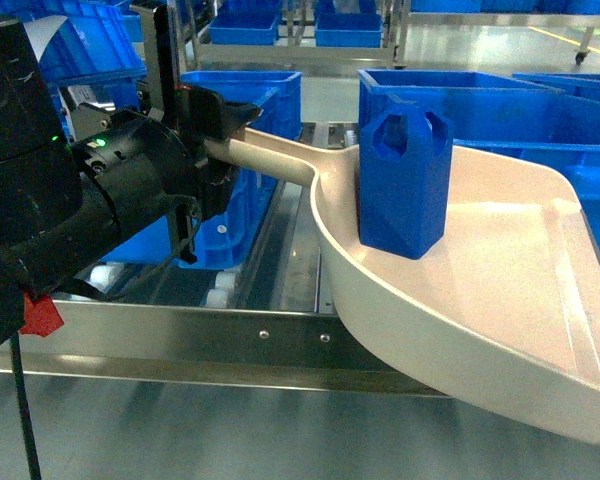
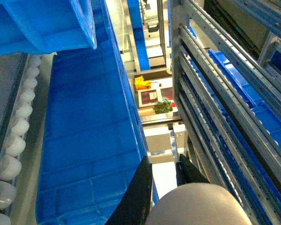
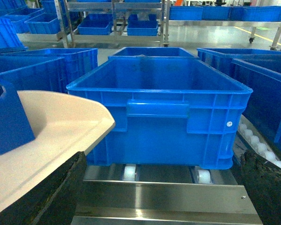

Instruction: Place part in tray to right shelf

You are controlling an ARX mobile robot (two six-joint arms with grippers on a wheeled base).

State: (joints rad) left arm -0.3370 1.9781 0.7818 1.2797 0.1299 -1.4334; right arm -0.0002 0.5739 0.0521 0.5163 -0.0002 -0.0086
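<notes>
Head view, nearest first: my left gripper [image 1: 220, 135] sits at nine to ten o'clock, black fingers clamped on the long handle of the tray [image 1: 480, 290]. The fingertips are partly lost against the dark housing, but the handle clearly runs out from between them. The left wrist view confirms it: two black fingers [image 2: 138, 197] flank the rounded beige handle end at six o'clock, which is blurred and cut off by the lower edge.

The tray fills the frame from centre to four o'clock; its right side and front edge run out of frame. The part [image 1: 405, 180] stands upright on the tray floor near the handle end, at about twelve o'clock from the tray's middle. Its lower left corner meets the raised rim; whether it touches I cannot tell.

In the right wrist view the tray corner and the part appear at eight to nine o'clock, the part cropped by the left edge. My right gripper [image 3: 164, 187] shows only as two dark blurred masses at the lower corners, spread wide with nothing between them.

Beyond lies the right shelf [image 3: 164, 194], its riveted steel rail at six o'clock, white rollers [image 3: 203, 176] behind it, and a blue crate [image 3: 161, 112] resting on them. Further crates behind are partly hidden.
</notes>
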